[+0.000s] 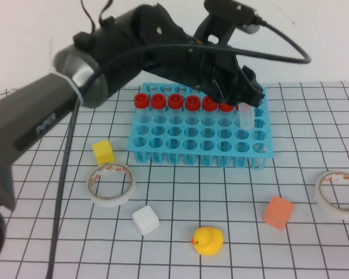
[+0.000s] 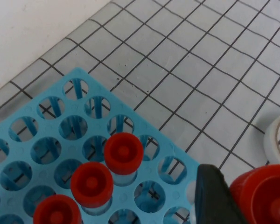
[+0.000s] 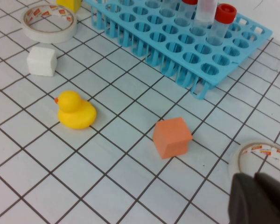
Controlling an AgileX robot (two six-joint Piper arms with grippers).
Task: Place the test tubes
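The blue test tube rack (image 1: 262,154) stands at the table's middle back, with several red-capped tubes (image 1: 175,102) upright along a middle row. My left gripper (image 1: 245,88) reaches over the rack's right end, shut on a red-capped test tube (image 1: 246,118) held upright. The tube's clear lower end is level with the rack's top holes. In the left wrist view the held tube's cap (image 2: 266,196) sits against one dark finger (image 2: 214,198), beyond the rack's corner (image 2: 86,74). My right gripper (image 3: 261,200) is shut and empty, in front of the right tape roll (image 3: 263,154).
In front of the rack lie a yellow cube (image 1: 103,152), a tape roll (image 1: 110,184), a white cube (image 1: 145,220), a yellow rubber duck (image 1: 208,240) and an orange cube (image 1: 278,211). A second tape roll (image 1: 339,193) lies at the right edge.
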